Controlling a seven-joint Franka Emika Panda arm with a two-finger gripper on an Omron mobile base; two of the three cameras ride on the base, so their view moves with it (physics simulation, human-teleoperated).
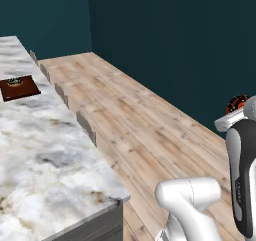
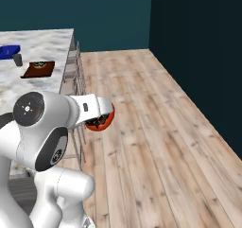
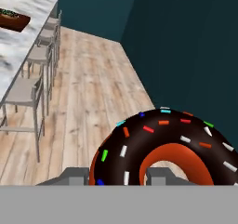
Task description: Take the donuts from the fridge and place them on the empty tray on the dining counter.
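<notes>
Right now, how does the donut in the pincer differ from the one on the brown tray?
The held donut hangs over the wood floor, clamped in the pincer; the other donut lies flat on the brown tray on the marble counter. The held one shows dark icing, coloured sprinkles and an orange-red body; the tray one is too small to make out. Both are rings.

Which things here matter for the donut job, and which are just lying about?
Job:
- donut held in the pincer
- brown tray, a first donut already on it
- marble counter

Lying about:
- blue tray
- dark cup
- stools
</notes>
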